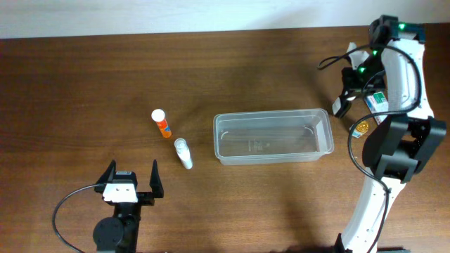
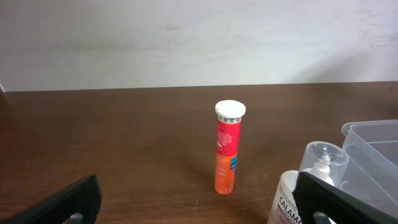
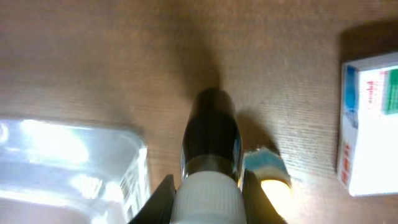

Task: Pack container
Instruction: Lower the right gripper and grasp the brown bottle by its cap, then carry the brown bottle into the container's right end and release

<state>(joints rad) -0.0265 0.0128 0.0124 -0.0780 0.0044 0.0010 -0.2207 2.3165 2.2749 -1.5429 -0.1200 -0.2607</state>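
The clear plastic container [image 1: 273, 137] lies in the middle of the table; it also shows in the left wrist view [image 2: 373, 155] and the right wrist view [image 3: 68, 155]. My right gripper [image 1: 346, 100] is just past the container's right end, shut on a dark bottle with a white ribbed cap [image 3: 210, 143], held above the table. My left gripper [image 1: 131, 179] is open and empty near the front edge. An orange tube with a white cap [image 1: 162, 124] [image 2: 227, 149] and a white calamine bottle [image 1: 183, 153] [image 2: 305, 186] stand left of the container.
A small white-and-green box [image 1: 377, 104] [image 3: 370, 124] lies right of the right gripper. A small blue-and-yellow item [image 1: 361, 128] [image 3: 267, 171] lies beside the container's right end. The right arm's base stands at the front right.
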